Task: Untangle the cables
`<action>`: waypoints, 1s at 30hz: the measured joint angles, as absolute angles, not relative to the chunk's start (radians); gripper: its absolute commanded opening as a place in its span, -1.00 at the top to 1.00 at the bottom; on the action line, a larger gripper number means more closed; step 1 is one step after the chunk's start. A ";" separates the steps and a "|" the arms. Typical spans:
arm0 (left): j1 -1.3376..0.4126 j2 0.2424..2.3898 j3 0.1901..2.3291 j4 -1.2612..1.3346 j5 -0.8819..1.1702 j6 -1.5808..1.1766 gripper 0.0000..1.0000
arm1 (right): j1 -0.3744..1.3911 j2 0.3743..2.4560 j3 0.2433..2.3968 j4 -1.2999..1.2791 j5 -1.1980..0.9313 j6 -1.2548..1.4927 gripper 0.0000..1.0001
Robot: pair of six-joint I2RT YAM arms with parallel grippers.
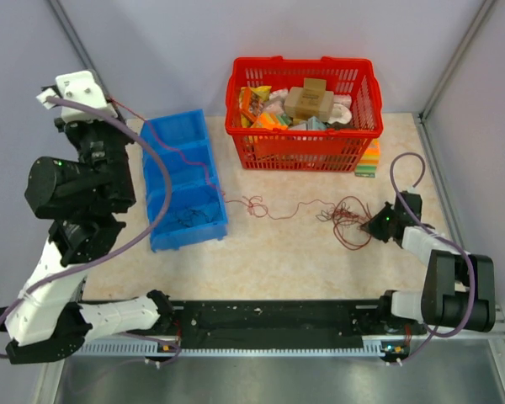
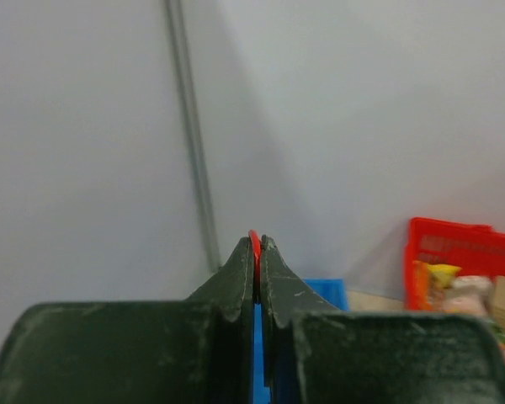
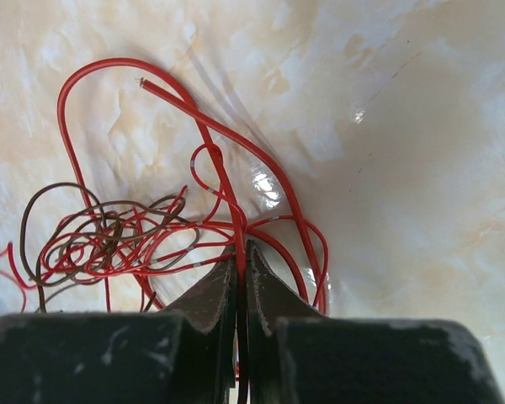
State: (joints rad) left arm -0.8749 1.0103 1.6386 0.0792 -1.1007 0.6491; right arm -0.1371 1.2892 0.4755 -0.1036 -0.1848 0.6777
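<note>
Both pinch red cables (image 3: 118,236): left gripper (image 2: 254,252) high beside the wall (image 2: 84,151), right gripper (image 3: 240,268) low toward the tabletop's (image 1: 278,261) right edge.

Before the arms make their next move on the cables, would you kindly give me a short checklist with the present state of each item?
1. The left gripper is shut on the red wire: ok.
2. The right gripper is shut on a red strand: ok.
3. The tangle is opened out: not ok, its loops overlap beside the right gripper.
4. The wire runs free of the blue bin: cannot tell; it crosses over the bin.
5. The knot midway along the wire is undone: not ok.
6. The red basket stands apart from the wire: ok.
</note>
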 measured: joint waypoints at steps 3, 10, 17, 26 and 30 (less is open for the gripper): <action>-0.876 1.012 1.719 -0.068 -0.995 0.501 1.00 | -0.146 1.289 0.463 -0.078 -0.214 0.674 1.00; -0.876 0.865 1.743 -0.246 -0.754 0.192 1.00 | -0.147 1.190 0.426 -0.123 -0.247 0.654 0.53; -0.877 0.841 1.636 -0.275 -0.646 0.028 1.00 | -0.118 1.053 0.561 -0.334 -0.213 0.578 -0.29; -0.877 0.879 1.602 -0.321 -0.587 -0.031 1.00 | 0.496 1.093 0.730 -0.247 -0.343 0.377 -0.44; -0.877 0.863 1.602 -0.326 -0.587 -0.033 1.00 | 0.657 1.238 0.761 -0.135 -0.396 0.258 -0.44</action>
State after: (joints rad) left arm -0.8768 0.8635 1.6024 -0.3264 -0.5869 -0.0334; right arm 0.6571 1.2385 0.7612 -0.1352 -0.3962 0.2584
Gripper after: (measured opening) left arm 0.020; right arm 0.723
